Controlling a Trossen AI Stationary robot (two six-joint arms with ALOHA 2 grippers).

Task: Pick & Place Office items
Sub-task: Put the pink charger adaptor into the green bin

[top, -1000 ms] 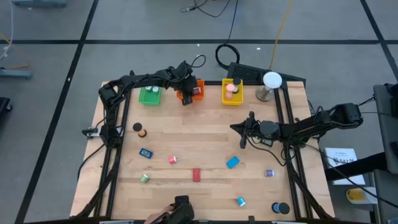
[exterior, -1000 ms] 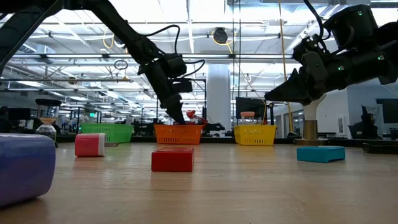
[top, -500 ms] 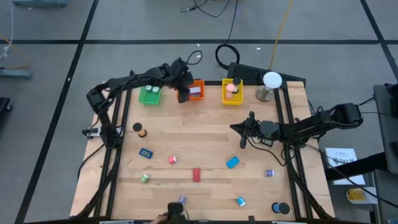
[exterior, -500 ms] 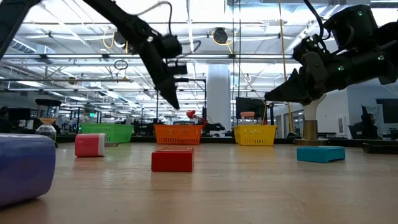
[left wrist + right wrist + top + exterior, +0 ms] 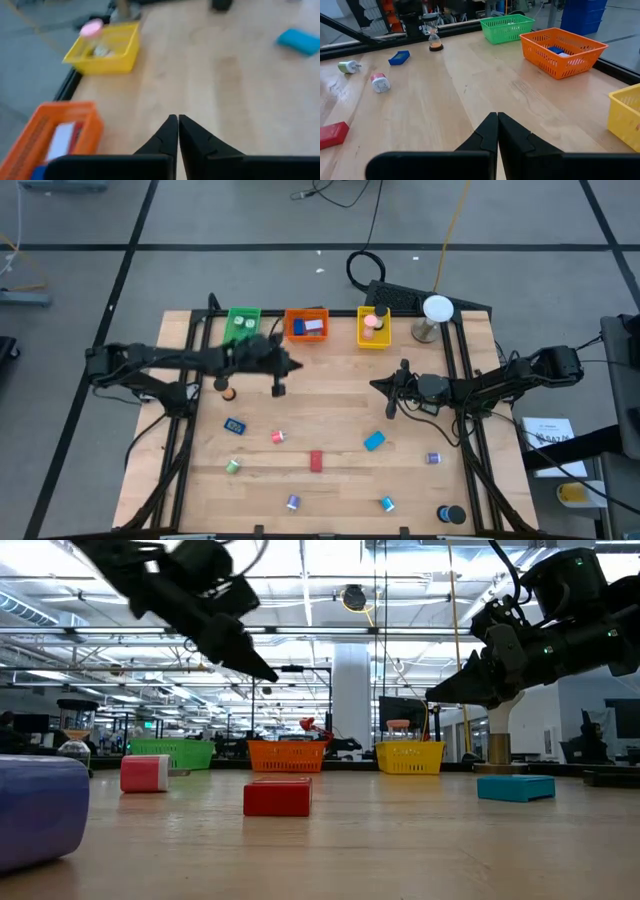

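**Mia:** Where is the left gripper (image 5: pixel 294 366)?

**Tom:** It is up in the air over the wood, just in front of the orange tray (image 5: pixel 306 326). Its fingers are pressed together, with nothing in them.

**Mia:** What is the closest thing to grab?

**Tom:** The little black and orange piece (image 5: pixel 226 390), down beside its arm. Next come the pink roll (image 5: pixel 278 437) and the dark blue block (image 5: pixel 234 425), toward the front edge. The fingers point sideways, not down at them, so I think the arm must turn and drop.

**Mia:** And the light blue block (image 5: pixel 374 441)?

**Tom:** It lies slanted, closer to the right gripper (image 5: pixel 375 385). That one waits in the air, shut tight and empty too.

**Mia:** Is anything in the way?

**Tom:** No, the pieces lie well apart. Far back stand the green tray (image 5: pixel 241 326), the yellow tray (image 5: pixel 372 327) and the white-topped stand (image 5: pixel 436 308).
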